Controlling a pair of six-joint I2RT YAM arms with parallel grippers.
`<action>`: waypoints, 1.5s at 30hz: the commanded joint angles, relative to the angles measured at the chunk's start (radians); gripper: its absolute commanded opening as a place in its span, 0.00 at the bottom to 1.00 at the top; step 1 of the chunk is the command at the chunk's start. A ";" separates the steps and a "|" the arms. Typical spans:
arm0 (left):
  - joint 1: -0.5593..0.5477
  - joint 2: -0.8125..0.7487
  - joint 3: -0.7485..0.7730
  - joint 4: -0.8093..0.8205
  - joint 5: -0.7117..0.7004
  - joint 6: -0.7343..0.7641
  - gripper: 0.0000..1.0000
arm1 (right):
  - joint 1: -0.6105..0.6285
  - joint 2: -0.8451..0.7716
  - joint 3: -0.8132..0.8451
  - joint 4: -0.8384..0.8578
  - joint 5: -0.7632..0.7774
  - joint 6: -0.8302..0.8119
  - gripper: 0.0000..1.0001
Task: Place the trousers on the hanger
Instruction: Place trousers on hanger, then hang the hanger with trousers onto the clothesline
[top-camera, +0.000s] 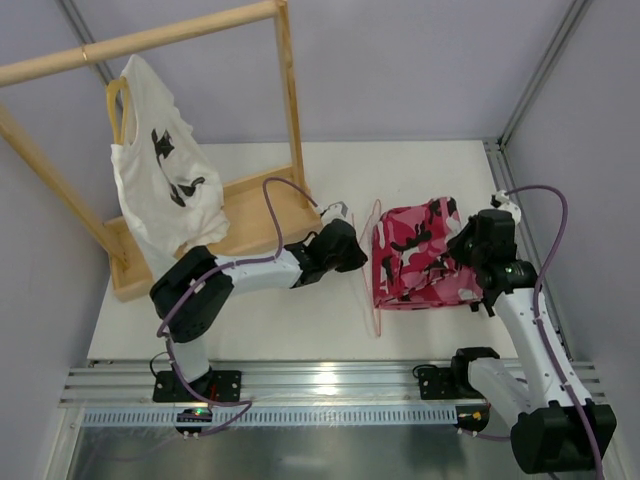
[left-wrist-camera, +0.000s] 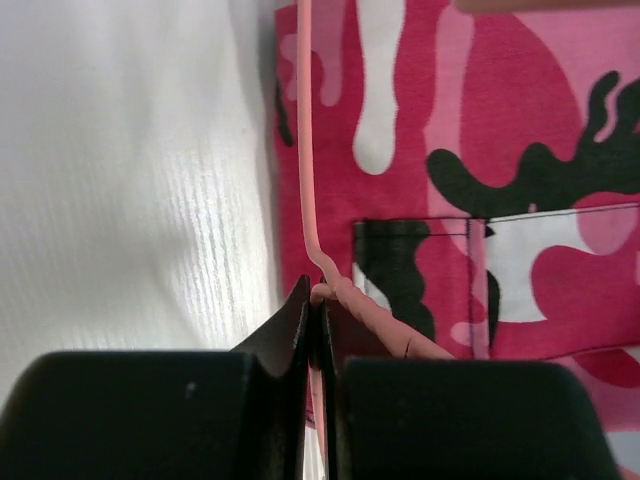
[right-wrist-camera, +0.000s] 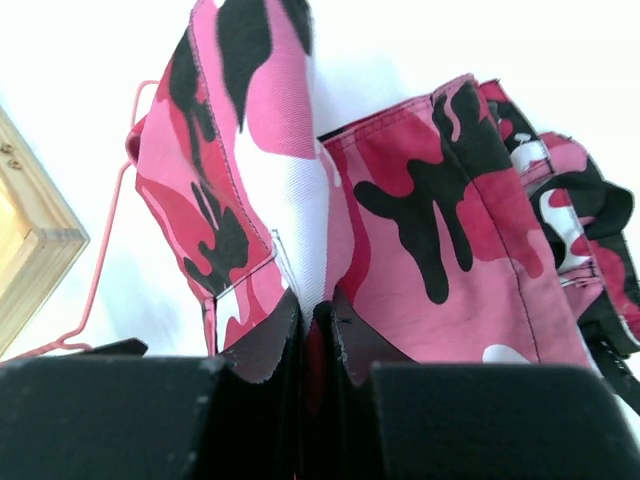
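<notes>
A pair of long cloth trousers in pink, magenta, white and black camouflage (top-camera: 420, 260) lies folded in a compact bundle on the white table (top-camera: 300, 310), right of centre and between the two arms. A thin pale-pink wire hanger (left-wrist-camera: 303, 120) is held up off the table along the left edge of the bundle, partly over the cloth.

The left pincer (left-wrist-camera: 320, 300) is at that edge. Its black fingers are pressed together on the wire where it bends, so it grips the hanger. In the left wrist view the wire runs straight up from the fingertips along the border between table and camouflage cloth, with a trouser pocket just to its right.

The right pincer (right-wrist-camera: 310, 320) reaches in from the bundle's right side. Its fingers are closed on a fold of the trousers, and the cloth stands up in two raised flaps above them.

At the far left of the table stands a light wooden clothes rack (top-camera: 290, 100). A white T-shirt with black print (top-camera: 160, 190) hangs from its rail on a thick yellow hanger (top-camera: 115, 100), well apart from the trousers.
</notes>
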 joint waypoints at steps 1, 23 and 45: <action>-0.002 0.026 -0.039 -0.284 -0.160 0.006 0.00 | -0.017 0.049 0.115 -0.029 0.176 -0.102 0.04; 0.044 -0.065 -0.067 -0.298 -0.125 0.075 0.00 | -0.336 0.099 0.096 -0.073 0.025 -0.096 0.49; 0.127 -0.112 -0.123 -0.361 -0.085 0.070 0.00 | -0.290 0.355 -0.502 0.633 -0.867 0.122 0.49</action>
